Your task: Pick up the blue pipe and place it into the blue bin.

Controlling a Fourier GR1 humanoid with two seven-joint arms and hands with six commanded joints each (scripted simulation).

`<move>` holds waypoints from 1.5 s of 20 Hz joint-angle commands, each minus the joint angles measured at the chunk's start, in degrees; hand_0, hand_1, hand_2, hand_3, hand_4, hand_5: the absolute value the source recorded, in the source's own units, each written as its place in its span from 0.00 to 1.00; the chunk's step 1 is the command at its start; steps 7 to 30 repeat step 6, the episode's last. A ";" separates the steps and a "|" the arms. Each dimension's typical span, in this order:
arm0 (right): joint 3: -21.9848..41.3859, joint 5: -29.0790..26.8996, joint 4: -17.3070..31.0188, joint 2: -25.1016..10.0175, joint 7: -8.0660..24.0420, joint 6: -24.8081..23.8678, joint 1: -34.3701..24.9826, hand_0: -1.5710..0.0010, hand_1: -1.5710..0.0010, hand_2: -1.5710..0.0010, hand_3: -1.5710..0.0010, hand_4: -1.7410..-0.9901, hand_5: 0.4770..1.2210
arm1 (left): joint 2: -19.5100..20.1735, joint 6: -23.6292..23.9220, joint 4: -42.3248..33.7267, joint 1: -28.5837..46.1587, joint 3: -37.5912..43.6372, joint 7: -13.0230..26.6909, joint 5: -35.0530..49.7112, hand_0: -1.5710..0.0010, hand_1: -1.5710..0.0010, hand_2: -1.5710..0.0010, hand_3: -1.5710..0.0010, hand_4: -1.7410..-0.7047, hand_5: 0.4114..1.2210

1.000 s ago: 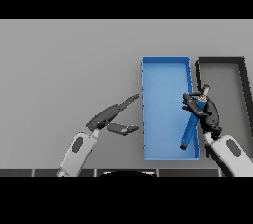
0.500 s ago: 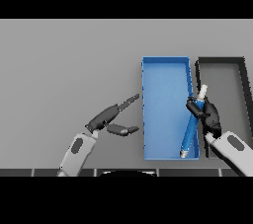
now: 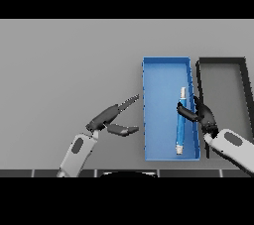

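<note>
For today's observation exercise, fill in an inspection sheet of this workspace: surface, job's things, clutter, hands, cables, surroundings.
Surface: grey table, flat.
Job's things: blue pipe lies lengthwise inside the blue bin, near its right wall.
Clutter: black bin right of the blue one, alongside it.
Hands: right hand at the blue bin's right wall, fingers open, the pipe let go; left hand open, left of the bin, holding nothing.
Cables: nothing seen.
Surroundings: dark tiled floor with light lines beyond the table's near edge.
</note>
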 commanded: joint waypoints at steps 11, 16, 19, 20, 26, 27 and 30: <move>1.21 -0.43 -0.14 -0.78 -0.24 2.30 -1.91 0.99 0.99 0.99 1.00 0.87 0.32 | 0.90 -0.31 -1.18 0.17 0.47 0.40 0.47 1.00 1.00 1.00 1.00 0.78 0.10; 1.21 -0.43 -0.14 -0.78 -0.24 2.30 -1.91 0.99 0.99 0.99 1.00 0.87 0.32 | 0.90 -0.31 -1.18 0.17 0.47 0.40 0.47 1.00 1.00 1.00 1.00 0.78 0.10; 1.21 -0.43 -0.14 -0.78 -0.24 2.30 -1.91 0.99 0.99 0.99 1.00 0.87 0.32 | 0.90 -0.31 -1.18 0.17 0.47 0.40 0.47 1.00 1.00 1.00 1.00 0.78 0.10; 1.21 -0.43 -0.14 -0.78 -0.24 2.30 -1.91 0.99 0.99 0.99 1.00 0.87 0.32 | 0.90 -0.31 -1.18 0.17 0.47 0.40 0.47 1.00 1.00 1.00 1.00 0.78 0.10; 1.21 -0.43 -0.14 -0.78 -0.24 2.30 -1.91 0.99 0.99 0.99 1.00 0.87 0.32 | 0.90 -0.31 -1.18 0.17 0.47 0.40 0.47 1.00 1.00 1.00 1.00 0.78 0.10; 1.21 -0.43 -0.14 -0.78 -0.24 2.30 -1.91 0.99 0.99 0.99 1.00 0.87 0.32 | 0.90 -0.31 -1.18 0.17 0.47 0.40 0.47 1.00 1.00 1.00 1.00 0.78 0.10; 1.21 -0.43 -0.14 -0.78 -0.24 2.30 -1.91 0.99 0.99 0.99 1.00 0.87 0.32 | 0.90 -0.31 -1.18 0.17 0.47 0.40 0.47 1.00 1.00 1.00 1.00 0.78 0.10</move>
